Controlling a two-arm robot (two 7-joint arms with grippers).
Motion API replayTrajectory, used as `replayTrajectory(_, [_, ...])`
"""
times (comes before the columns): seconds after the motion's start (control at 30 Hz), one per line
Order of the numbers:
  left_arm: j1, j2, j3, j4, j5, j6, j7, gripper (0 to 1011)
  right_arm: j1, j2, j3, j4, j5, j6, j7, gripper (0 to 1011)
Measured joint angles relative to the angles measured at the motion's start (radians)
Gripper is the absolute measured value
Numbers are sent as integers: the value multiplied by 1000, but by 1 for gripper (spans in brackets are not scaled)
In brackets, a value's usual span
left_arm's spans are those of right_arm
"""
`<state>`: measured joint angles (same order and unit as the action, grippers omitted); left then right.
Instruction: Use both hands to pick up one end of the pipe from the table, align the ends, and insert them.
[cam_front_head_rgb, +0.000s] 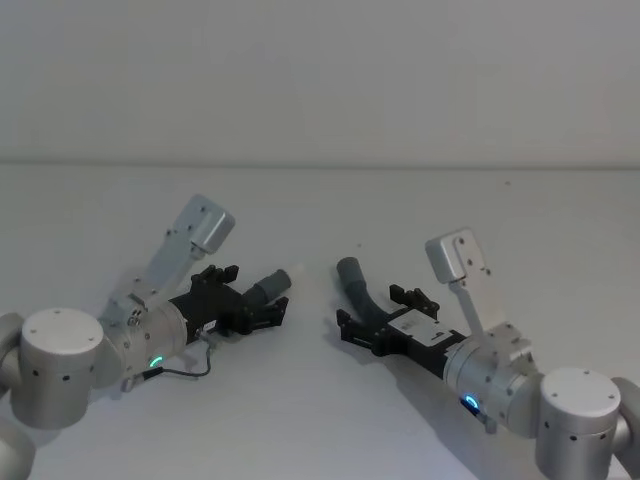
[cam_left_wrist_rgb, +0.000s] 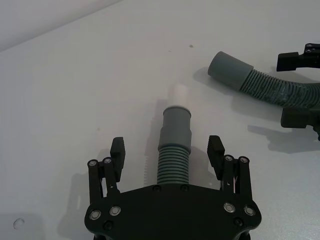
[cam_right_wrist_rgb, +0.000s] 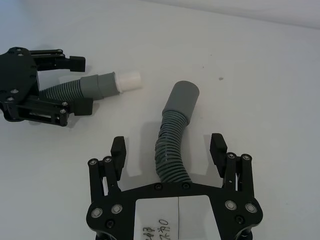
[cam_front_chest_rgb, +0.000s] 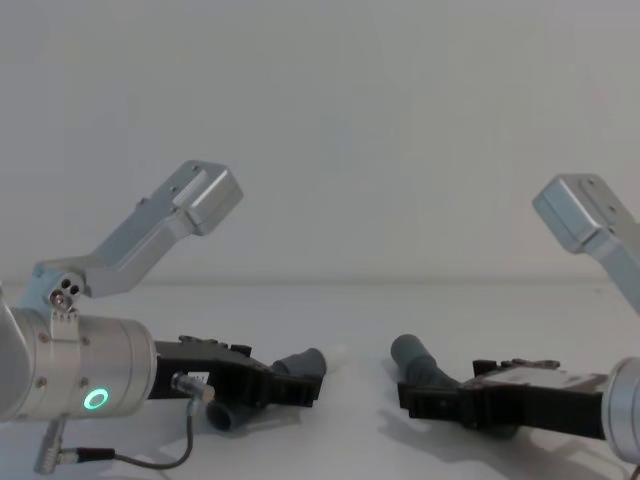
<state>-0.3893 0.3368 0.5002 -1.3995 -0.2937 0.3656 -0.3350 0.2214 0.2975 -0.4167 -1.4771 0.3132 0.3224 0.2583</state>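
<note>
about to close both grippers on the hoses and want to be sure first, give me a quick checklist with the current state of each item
1. Left gripper straddles the white-tipped hose: ok, ribbed body lies between its open jaws.
2. Right gripper straddles the sleeve hose: ok, same.
3. White tip and sleeve clear of the jaws: ok, both stick out ahead.
4. Hoses gripped: not ok, both grippers open, hoses lie on the table.
5. Ends aligned: not ok, apart and pointing different ways.
6. Jaws low enough to clamp: cannot tell.

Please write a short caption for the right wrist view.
Open right gripper straddles the grey-sleeved hose; left gripper flanks the white-tipped hose.
</note>
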Motion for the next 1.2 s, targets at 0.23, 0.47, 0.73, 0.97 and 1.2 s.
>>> replayTrajectory(0.23, [0, -2, -3, 3, 4, 1, -3, 979, 2, -5, -7, 10, -14, -8, 4, 956])
replayTrajectory(0.47, [0, -3, -4, 5, 6, 1, -6, 800, 2, -7, -11, 13, -20, -10, 6, 792])
replayTrajectory(0.73, [0, -4, -5, 6, 7, 1, -7, 533, 2, -8, -13, 16, -24, -11, 7, 512])
replayTrajectory(0.97, [0, -5, -5, 7, 7, 1, -7, 393, 3, -8, -14, 18, -26, -12, 8, 372])
replayTrajectory(1.2, [0, -5, -6, 7, 8, 1, -8, 345, 3, -9, -15, 19, -27, -12, 8, 289])
